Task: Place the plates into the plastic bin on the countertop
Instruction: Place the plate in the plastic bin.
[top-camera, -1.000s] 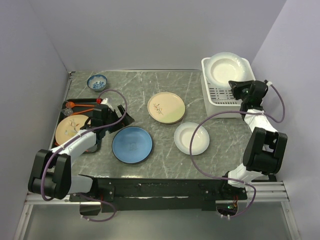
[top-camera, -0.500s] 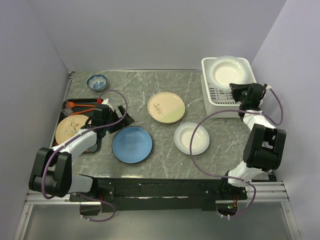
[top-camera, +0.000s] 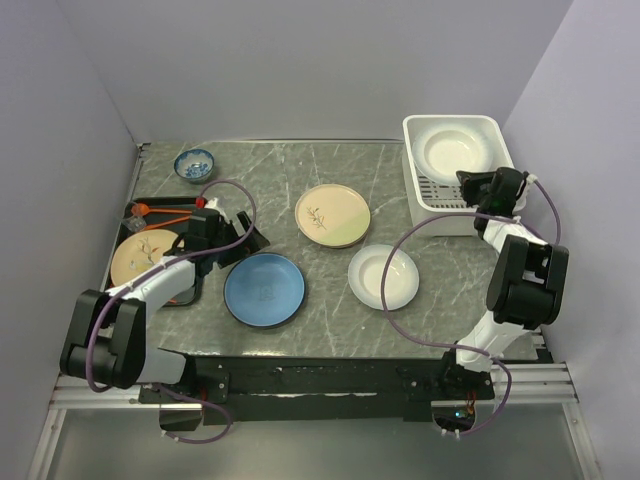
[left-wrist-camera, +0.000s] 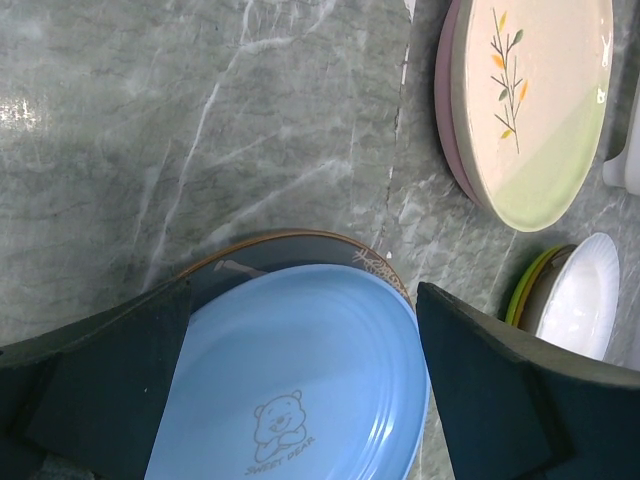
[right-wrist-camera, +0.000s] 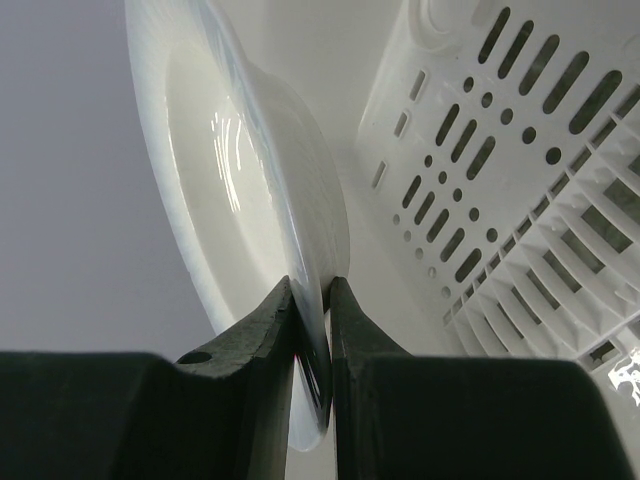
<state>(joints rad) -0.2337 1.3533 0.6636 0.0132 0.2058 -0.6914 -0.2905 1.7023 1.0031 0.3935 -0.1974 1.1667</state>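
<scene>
— Where is the white plate (top-camera: 453, 148)?

— Inside the bin (top-camera: 420, 200), which stands at the two o'clock corner of the countertop (top-camera: 300, 170), taking twelve as the far wall in the overhead view. I cannot tell whether the plate rests on the bin's floor.

— And the right claw (top-camera: 470, 185)?

— It is nearly closed and pinches that plate's rim at the six o'clock side. The wrist view shows it plainly: the rim (right-wrist-camera: 240, 200) sits between the two dark fingers (right-wrist-camera: 312, 290), with the bin's slotted wall (right-wrist-camera: 500, 150) just beside.

— What else lies out on the countertop?

— A second white plate (top-camera: 383, 276) at about five o'clock, a cream plate (top-camera: 332, 215) with a leaf sprig near the middle, and a blue plate (top-camera: 264, 289) at seven o'clock.

— The left claw (top-camera: 245, 235)?

— Spread wide and holding nothing. It hovers at the blue plate's eleven o'clock edge. From its own camera, the blue plate (left-wrist-camera: 300, 390) shows between the fingers (left-wrist-camera: 305, 295), stacked on a grey plate (left-wrist-camera: 280, 250).

— Further out?

— At nine o'clock a tan plate (top-camera: 143, 255) lies on a black tray (top-camera: 133, 222). A small patterned bowl (top-camera: 194, 163) sits at eleven o'clock.
</scene>
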